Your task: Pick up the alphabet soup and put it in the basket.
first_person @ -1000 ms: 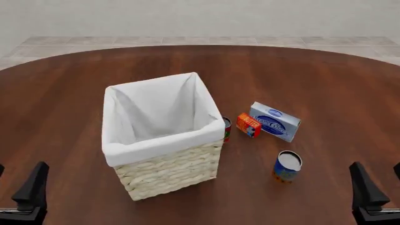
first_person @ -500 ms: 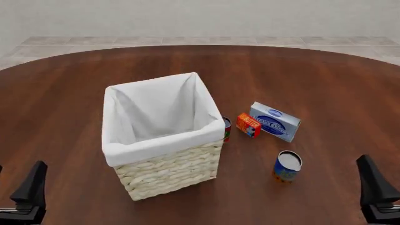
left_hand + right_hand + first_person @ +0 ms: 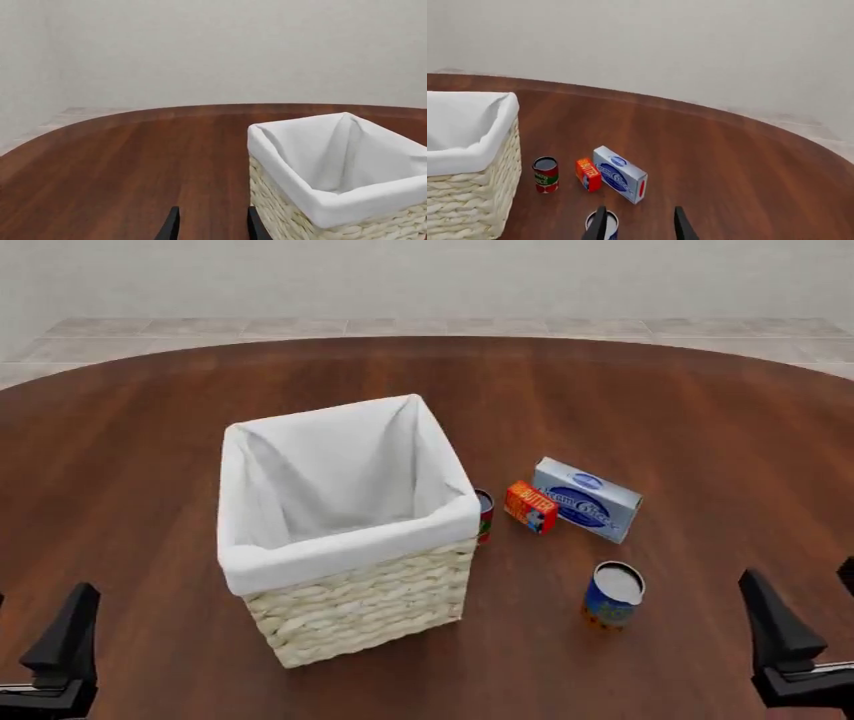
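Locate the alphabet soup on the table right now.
In the front view the alphabet soup stands upright, right of the basket, nearer than the blue-and-white box, ahead of the right pincer.

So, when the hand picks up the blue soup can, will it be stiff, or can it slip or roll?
The alphabet soup looks like a rigid metal can, so it probably will not deform. Its smooth round side may slip in a loose grip. It stands upright on the table now; if tipped over, it would likely roll.

We see a round brown wooden tabletop [image 3: 694, 410] carrying the basket [image 3: 360, 610], the alphabet soup [image 3: 613, 595], a red-and-green can [image 3: 546, 174], an orange box [image 3: 530, 507] and a blue-white box [image 3: 587, 499].
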Motion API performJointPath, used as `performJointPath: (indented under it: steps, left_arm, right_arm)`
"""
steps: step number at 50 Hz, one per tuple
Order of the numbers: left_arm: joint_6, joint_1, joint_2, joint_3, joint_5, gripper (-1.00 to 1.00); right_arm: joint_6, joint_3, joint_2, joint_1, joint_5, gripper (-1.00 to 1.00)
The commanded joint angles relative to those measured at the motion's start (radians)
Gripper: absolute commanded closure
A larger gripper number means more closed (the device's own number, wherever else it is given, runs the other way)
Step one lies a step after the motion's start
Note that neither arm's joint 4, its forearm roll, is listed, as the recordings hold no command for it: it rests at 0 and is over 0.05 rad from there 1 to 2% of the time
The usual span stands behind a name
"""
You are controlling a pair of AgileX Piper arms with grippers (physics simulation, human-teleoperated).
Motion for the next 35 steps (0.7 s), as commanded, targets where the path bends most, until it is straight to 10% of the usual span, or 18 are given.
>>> performJointPath:
  steps: [1, 35]
  left_arm:
    - [-0.001, 0.002, 0.000, 0.000, 0.000, -1.00]
    - [-0.001, 0.007, 0.000, 0.000, 0.000, -1.00]
  right_arm:
    - [-0.010, -0.050, 0.146, 0.022, -0.031, -1.00]
    - [-0.007, -0.101, 0.219, 0.126, -0.054, -1.00]
